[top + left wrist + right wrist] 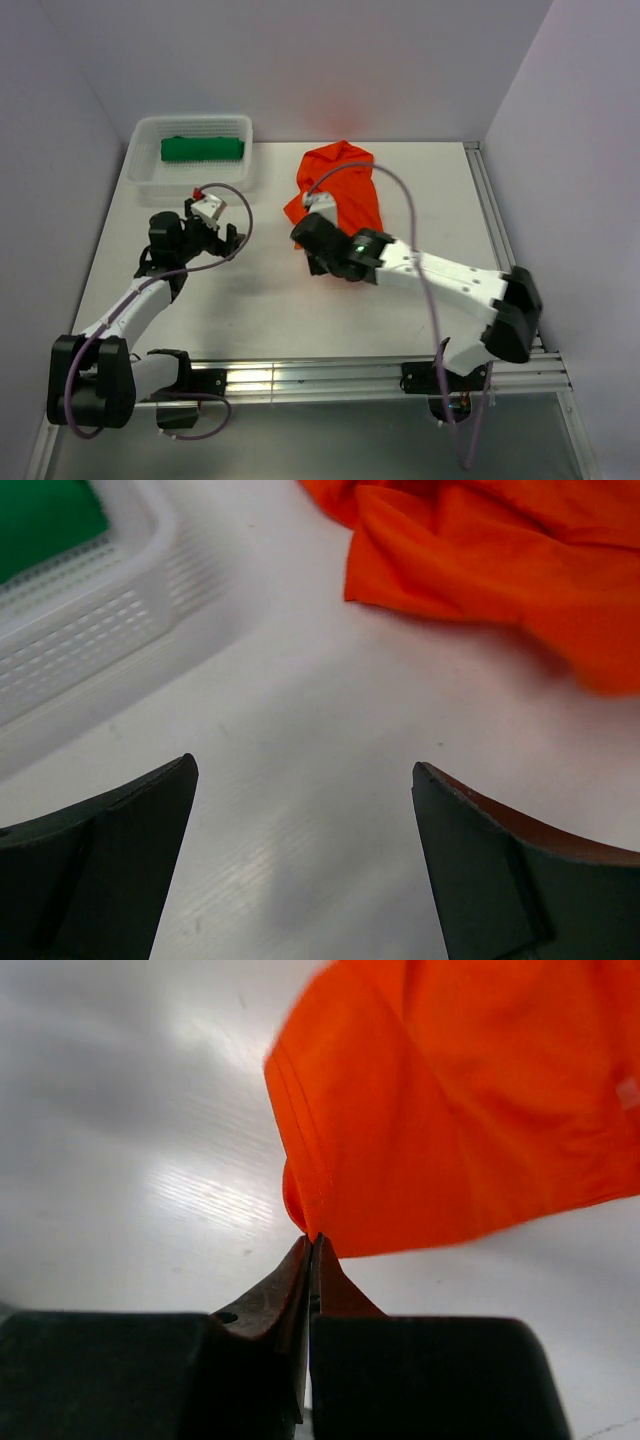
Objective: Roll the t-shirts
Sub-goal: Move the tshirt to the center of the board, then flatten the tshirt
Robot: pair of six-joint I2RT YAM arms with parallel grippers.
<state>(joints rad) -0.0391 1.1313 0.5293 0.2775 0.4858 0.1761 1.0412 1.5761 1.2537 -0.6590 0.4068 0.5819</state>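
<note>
While the orange-red t-shirt (340,185) lies crumpled at the upper centre of the table (300,310), the right gripper (313,1250) has its jaws pressed together at the shirt's lower left edge. In the right wrist view the two fingertips meet on the stitched hem, at a corner where the cloth folds. It looks like a pinch on a small bit of fabric, though how much cloth is inside I cannot tell.

The left gripper (303,768) is wide open and holds nothing. It hangs over bare table at the left of the frame, just below the white mesh basket (150,180), and apart from the shirt. The green t-shirt (202,149) is in that basket at the upper left, in a compact shape that seems already rolled.

I judge that the step in hand is taking hold of the orange-red shirt in order to spread it, so the rolling itself is not yet begun. The next move probably calls for pulling the pinched hem outward to flatten the heap. The free left gripper should take a second edge, because one pinch alone would only drag the bundle. The grip is thin, so a slow pull is safer.
</note>
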